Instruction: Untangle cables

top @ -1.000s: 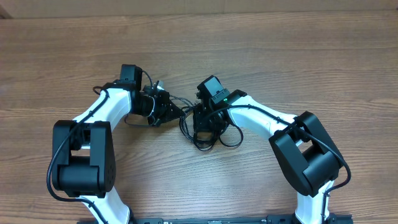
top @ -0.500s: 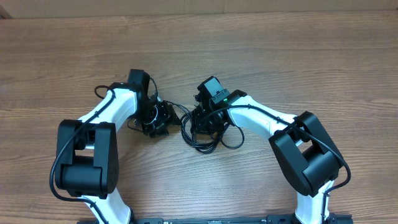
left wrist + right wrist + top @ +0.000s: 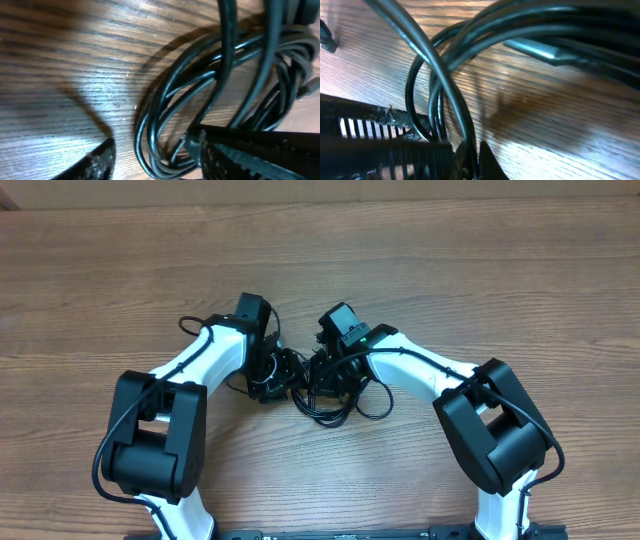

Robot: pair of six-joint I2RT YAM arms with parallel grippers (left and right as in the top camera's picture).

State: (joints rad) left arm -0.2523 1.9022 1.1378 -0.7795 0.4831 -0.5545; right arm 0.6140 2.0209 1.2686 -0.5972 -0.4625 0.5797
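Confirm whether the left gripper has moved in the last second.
Yes. Overhead, the left gripper has moved a little down the picture and is at the cables beside the unmoved right gripper.

Nothing legible appears in any view: no writing, label, brand, number or sign. The cables [image 3: 560,20] are plain black, the wooden table [image 3: 500,270] shows only grain, and both wrist views are blurred at close range.
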